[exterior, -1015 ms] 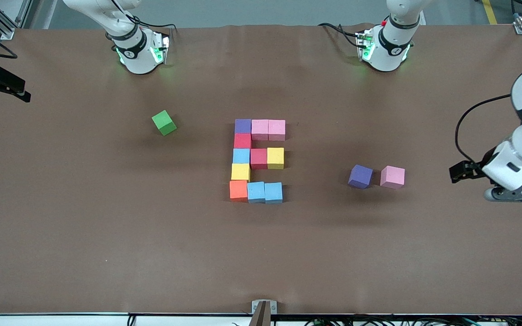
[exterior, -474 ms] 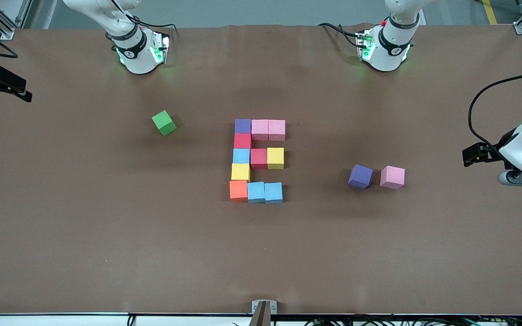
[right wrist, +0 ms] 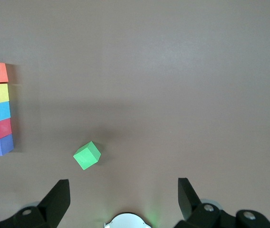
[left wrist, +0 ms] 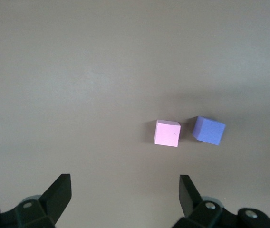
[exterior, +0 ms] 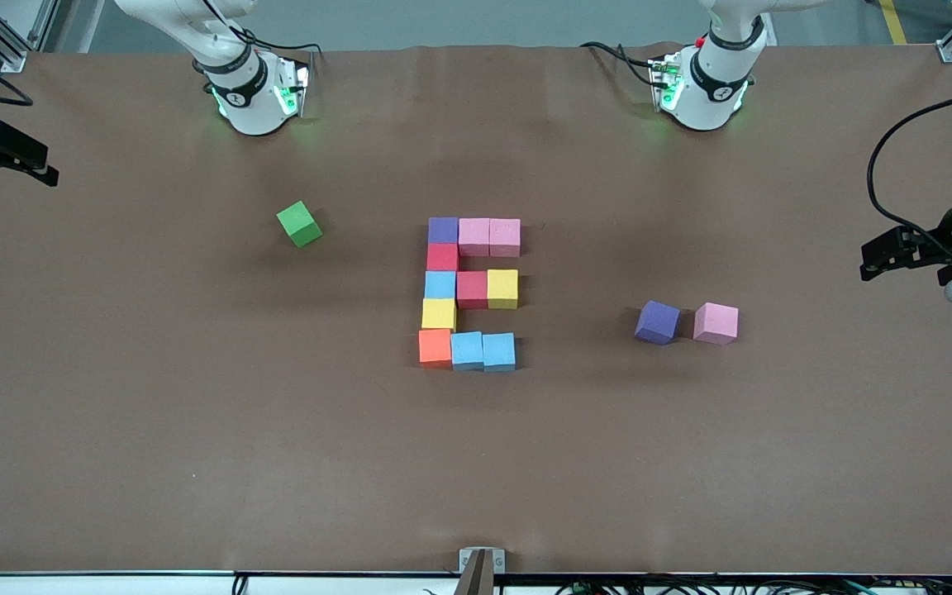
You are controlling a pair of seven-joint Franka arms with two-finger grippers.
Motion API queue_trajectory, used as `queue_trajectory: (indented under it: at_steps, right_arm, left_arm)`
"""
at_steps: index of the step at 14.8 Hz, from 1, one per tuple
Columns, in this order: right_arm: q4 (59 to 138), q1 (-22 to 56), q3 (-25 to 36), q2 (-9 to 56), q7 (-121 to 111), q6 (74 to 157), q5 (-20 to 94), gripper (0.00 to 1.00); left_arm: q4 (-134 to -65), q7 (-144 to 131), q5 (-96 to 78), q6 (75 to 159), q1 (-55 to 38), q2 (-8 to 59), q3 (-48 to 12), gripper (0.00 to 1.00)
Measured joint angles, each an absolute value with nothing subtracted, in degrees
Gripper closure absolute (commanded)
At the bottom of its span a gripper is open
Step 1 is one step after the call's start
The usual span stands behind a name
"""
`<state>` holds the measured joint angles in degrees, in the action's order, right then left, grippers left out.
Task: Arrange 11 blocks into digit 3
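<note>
Only the front view shows the whole digit 3 [exterior: 470, 294]: eleven blocks, three blue, two pink, two red, two yellow, one purple, one orange. Three spare cubes lie loose: the green cube [exterior: 299, 224] at its ten o'clock, a purple cube [exterior: 658, 322] and pink cube [exterior: 716, 323] at three o'clock. The wrist views show the left gripper [left wrist: 124, 195] and right gripper [right wrist: 123, 199] with fingers apart, empty.

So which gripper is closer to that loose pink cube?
The left gripper, open in the air at the left arm's end of the table, with the loose pink cube nearby. The right gripper waits open above the green cube.

Green cube [exterior: 299, 224], brown table [exterior: 154, 397]
</note>
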<state>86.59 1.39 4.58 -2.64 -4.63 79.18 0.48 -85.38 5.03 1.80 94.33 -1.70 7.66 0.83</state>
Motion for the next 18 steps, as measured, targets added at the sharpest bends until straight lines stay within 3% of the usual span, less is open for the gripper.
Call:
queue_trajectory:
  at_steps: [2,5,18]
  right_arm:
    - [86.6,1.4,4.6,-2.6,-4.6,79.1,0.5,0.00]
    - [86.6,1.4,4.7,-2.6,-4.6,79.0,0.4,0.00]
    - [86.6,2.0,4.7,-2.6,-4.6,79.0,-0.1,0.00]
  left_arm:
    - [-85.4,5.0,-0.1,94.1,-6.1,6.7,5.4,0.00]
    - [-85.4,5.0,-1.5,94.0,-6.4,5.7,6.6,0.00]
    - [-87.1,5.5,-4.3,91.9,-1.3,1.1,3.8,0.00]
